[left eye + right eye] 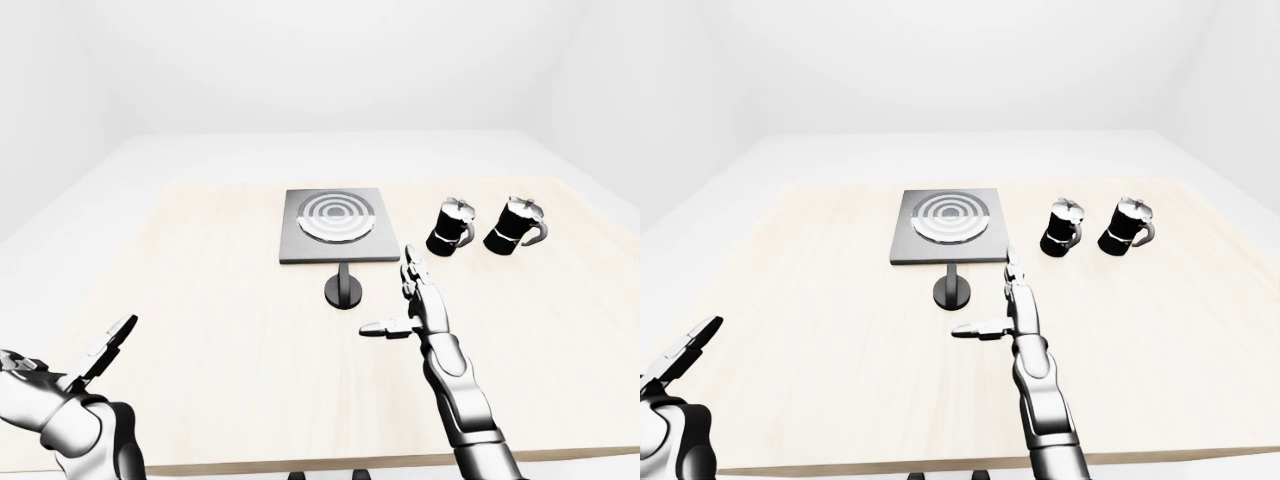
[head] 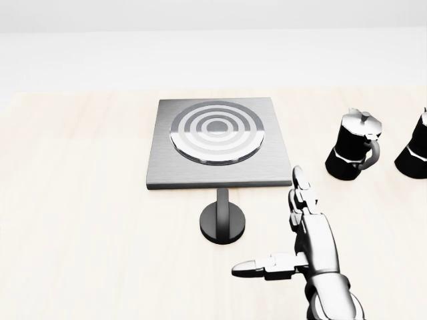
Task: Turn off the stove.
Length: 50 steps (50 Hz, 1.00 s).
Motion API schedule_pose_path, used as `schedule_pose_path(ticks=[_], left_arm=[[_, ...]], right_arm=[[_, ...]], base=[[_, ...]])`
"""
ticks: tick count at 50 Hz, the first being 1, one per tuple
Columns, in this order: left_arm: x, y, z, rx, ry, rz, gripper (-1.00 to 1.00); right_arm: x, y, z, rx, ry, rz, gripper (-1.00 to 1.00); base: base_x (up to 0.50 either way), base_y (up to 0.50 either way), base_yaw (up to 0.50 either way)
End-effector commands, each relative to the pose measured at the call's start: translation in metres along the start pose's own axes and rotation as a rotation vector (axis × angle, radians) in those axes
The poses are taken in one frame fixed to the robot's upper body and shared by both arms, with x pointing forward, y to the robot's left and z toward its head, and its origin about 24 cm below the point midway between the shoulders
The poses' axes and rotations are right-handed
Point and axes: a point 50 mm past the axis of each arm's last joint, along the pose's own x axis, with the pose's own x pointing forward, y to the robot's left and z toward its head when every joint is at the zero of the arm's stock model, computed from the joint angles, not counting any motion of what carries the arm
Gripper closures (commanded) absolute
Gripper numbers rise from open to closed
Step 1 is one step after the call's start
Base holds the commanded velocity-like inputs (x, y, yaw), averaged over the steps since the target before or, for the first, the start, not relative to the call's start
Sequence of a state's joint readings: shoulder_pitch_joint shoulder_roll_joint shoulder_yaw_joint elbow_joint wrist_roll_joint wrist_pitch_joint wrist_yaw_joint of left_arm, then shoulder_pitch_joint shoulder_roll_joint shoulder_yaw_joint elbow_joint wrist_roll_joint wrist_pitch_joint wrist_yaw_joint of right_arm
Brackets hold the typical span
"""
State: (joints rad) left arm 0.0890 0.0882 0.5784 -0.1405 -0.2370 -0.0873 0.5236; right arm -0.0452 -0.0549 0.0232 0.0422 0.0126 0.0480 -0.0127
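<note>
1. One stove lies on the pale, wood-grained surface. It is a flat, square slab of brushed grey metal, and it serves as the landmark for everything else.
2. One round burner sits on top of the stove, a shallow silver disc with concentric darker rings.
3. One knob stands just below the stove's lower edge in the head view. It is a dark, glossy round disc with a narrow upright bar running across it toward the stove.
4. Two moka pots stand to the right of the stove. Both are black with silver lids, faceted bodies and curved handles. The nearer pot is close to the stove's right edge. The farther pot stands just beside it on the right.
5. Two robot hands show, both shiny segmented metal. The right robot hand hovers below and right of the stove, just right of the knob and not touching it. Its fingers point up toward the stove's lower right corner, its thumb juts left, and the digits are spread wide.
6. The left robot hand is well away from the stove, at the lower left corner of the left-eye view. Its fingers are extended and it grips nothing.
</note>
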Motion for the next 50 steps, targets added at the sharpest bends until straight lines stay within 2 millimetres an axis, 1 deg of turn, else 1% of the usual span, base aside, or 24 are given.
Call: schedule_pose_path(ticks=[1,14,18,23,33,35,41,43,50], left_arm=[[0.001,0.001,0.002,-0.005,-0.007,0.002,-1.0],[0.001,0.0,0.001,0.002,-0.004,-0.001,-1.0],[0.001,0.0,0.0,0.004,-0.002,-0.002,-1.0],[0.001,0.0,0.001,0.003,-0.006,-0.002,-1.0],[0.001,0.0,0.001,0.007,-0.006,-0.002,-1.0],[0.001,0.001,0.003,0.004,-0.016,-0.002,-1.0],[0.001,0.0,0.001,0.008,-0.008,-0.003,-1.0],[0.001,0.0,0.003,0.002,-0.016,-0.002,-1.0],[0.001,0.001,0.004,0.0,-0.018,0.0,-1.0]], right_arm=[[0.002,0.013,-0.002,-0.013,-0.002,0.052,-1.0],[0.006,0.021,-0.001,-0.025,-0.008,0.086,-1.0],[0.005,0.023,0.002,-0.028,-0.018,0.1,-1.0],[0.007,0.025,0.0,-0.026,-0.018,0.113,-1.0],[0.014,0.036,-0.007,-0.053,0.002,0.175,-1.0],[0.013,0.036,-0.007,-0.049,0.0,0.178,-1.0],[0.013,0.039,-0.005,-0.053,-0.002,0.192,-1.0],[0.013,0.041,-0.005,-0.054,-0.003,0.198,-1.0],[0.012,0.045,-0.01,-0.057,0.008,0.215,-1.0]], base=[[0.0,0.0,0.0],[0.0,0.0,0.0],[0.0,0.0,0.0],[0.0,0.0,0.0],[0.0,0.0,0.0],[0.0,0.0,0.0],[0.0,0.0,0.0],[0.0,0.0,0.0],[0.0,0.0,0.0]])
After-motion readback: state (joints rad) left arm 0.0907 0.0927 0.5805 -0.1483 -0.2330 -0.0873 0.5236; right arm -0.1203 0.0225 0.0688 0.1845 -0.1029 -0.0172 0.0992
